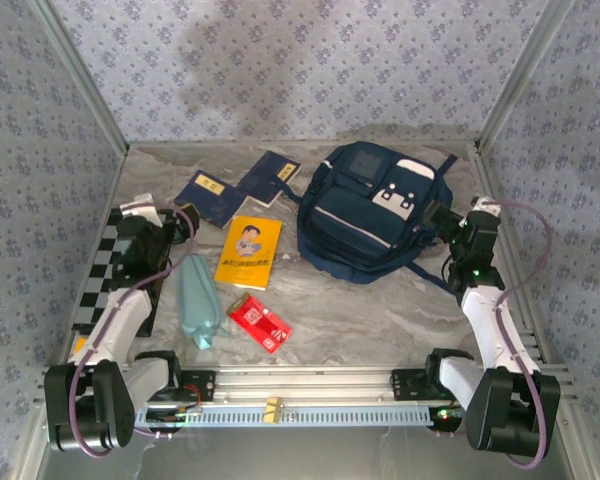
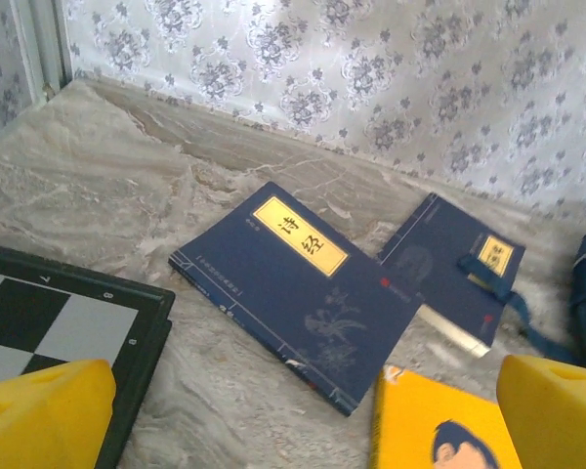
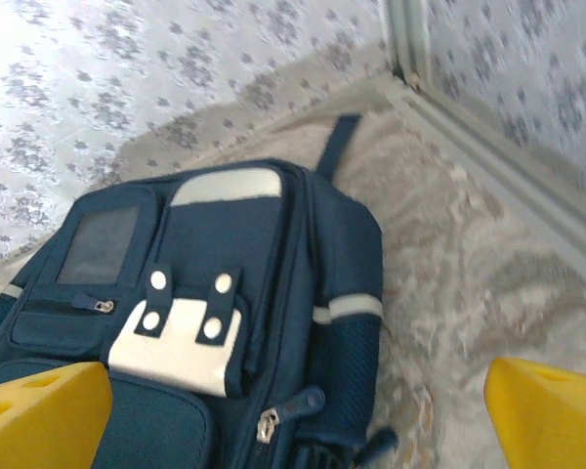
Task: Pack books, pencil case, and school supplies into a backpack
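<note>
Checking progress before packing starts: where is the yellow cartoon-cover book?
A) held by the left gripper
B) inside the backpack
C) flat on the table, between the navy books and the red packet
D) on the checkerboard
C: the yellow book lies flat on the table, navy books beyond it, red packet nearer the arms.

Three books (image 1: 208,197), pencil case (image 1: 196,300), red packet (image 1: 259,322) lie left of backpack (image 1: 365,215).
</note>
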Controlling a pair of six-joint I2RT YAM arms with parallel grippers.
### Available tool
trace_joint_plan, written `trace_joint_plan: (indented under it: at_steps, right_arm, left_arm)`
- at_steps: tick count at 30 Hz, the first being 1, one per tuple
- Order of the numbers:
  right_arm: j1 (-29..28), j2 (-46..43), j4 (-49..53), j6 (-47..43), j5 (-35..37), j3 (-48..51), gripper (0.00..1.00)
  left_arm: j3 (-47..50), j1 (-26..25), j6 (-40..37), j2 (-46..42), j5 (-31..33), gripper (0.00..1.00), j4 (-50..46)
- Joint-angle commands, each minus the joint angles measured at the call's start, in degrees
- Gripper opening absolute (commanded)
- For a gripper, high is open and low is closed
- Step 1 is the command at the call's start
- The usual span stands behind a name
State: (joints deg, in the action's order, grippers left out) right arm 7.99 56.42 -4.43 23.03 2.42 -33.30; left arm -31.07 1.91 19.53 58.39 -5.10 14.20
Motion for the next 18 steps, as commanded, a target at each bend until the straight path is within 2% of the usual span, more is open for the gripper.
trace_joint_plan:
  at_steps: [1, 4, 7, 12, 16, 18]
  right_arm:
    - [2.35, 0.75, 12.6, 7.52, -5.63, -2.95, 1.0]
    - [2.85, 1.75, 19.11, 6.91, -9.91, -5.52, 1.0]
    - [2.43, 2.28, 20.88, 7.5, -15.72, -5.81, 1.0]
    - [-1.88, 4.8, 21.99, 10.16, -19.8, -6.13, 1.0]
    - [-6.42, 9.64, 24.94, 12.1, -20.21, -8.33, 1.0]
    - [-9.21, 11.49, 24.54, 12.39, -20.43, -8.62, 1.0]
  left_arm:
    - [-5.24, 0.37, 8.52, 0.11, -3.41, 1.0, -9.55]
    - [-7.67, 0.65, 10.54, 2.3, -7.32, 1.0, -13.27]
    - [-7.62, 1.3, 12.32, 3.33, -10.24, 1.0, -14.24]
    - [-6.06, -1.74, 12.94, -1.77, -2.38, 1.0, -16.82]
    - [-5.77, -6.28, 13.24, -2.97, -3.19, 1.0, -17.55]
    - [-6.1, -10.49, 13.39, -3.03, -2.65, 1.0, -18.05]
